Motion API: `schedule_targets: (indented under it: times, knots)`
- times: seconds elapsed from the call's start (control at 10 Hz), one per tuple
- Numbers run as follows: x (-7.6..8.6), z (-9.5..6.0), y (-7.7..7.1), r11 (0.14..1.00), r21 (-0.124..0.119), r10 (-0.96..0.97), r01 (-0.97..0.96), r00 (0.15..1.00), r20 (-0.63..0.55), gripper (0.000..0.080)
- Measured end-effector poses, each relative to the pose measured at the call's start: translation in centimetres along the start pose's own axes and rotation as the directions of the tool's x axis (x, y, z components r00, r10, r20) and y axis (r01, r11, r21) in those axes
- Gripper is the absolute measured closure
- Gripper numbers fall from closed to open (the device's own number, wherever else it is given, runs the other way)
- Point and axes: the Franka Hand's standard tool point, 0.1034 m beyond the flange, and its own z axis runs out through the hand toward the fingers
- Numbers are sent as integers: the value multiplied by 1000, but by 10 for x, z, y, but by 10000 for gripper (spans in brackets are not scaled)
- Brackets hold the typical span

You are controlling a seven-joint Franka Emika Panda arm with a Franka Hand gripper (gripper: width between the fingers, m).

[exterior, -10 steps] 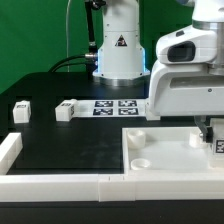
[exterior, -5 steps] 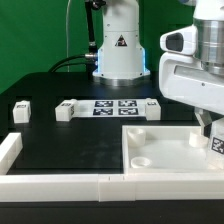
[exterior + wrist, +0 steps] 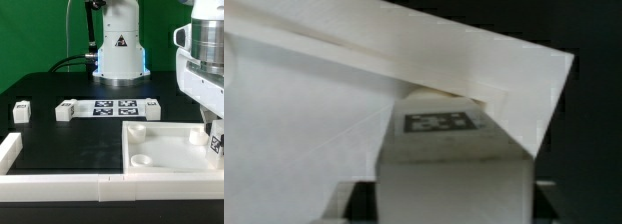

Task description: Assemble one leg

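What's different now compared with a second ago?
The arm's big white body slid toward the exterior view's right, uncovering a leg beside the marker board. The gripper stays over the white panel, a leg between its fingers. The other legs haven't moved.

Even bright light, low-res soft frames; wrist view blurry, whites near the claw (image 3: pixel 441 190) washed out.
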Motion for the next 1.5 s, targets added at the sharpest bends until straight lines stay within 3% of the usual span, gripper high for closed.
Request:
schedule_targets:
  times: [0.2,0.3,0.4,0.5,0.6,1.0,1.1,1.2,1.5]
  knots:
    - [0,1,0,998,-1,-70,70,998,0,508]
    - [-1,0,0,997,2,-80,80,997,0,409]
    - [-1,0,-1,987,4,-160,160,987,-2,261]
    - [-1,1,0,960,5,-281,281,960,-3,184]
    - [-1,1,-1,906,10,-422,422,907,-8,160]
    - [-1,4,3,515,-2,-857,857,515,-10,150]
    - [-1,4,4,453,-8,-892,892,453,-8,150]
    - [1,4,4,322,-26,-947,946,322,-8,150]
    - [5,3,5,170,-35,-985,985,170,-9,150]
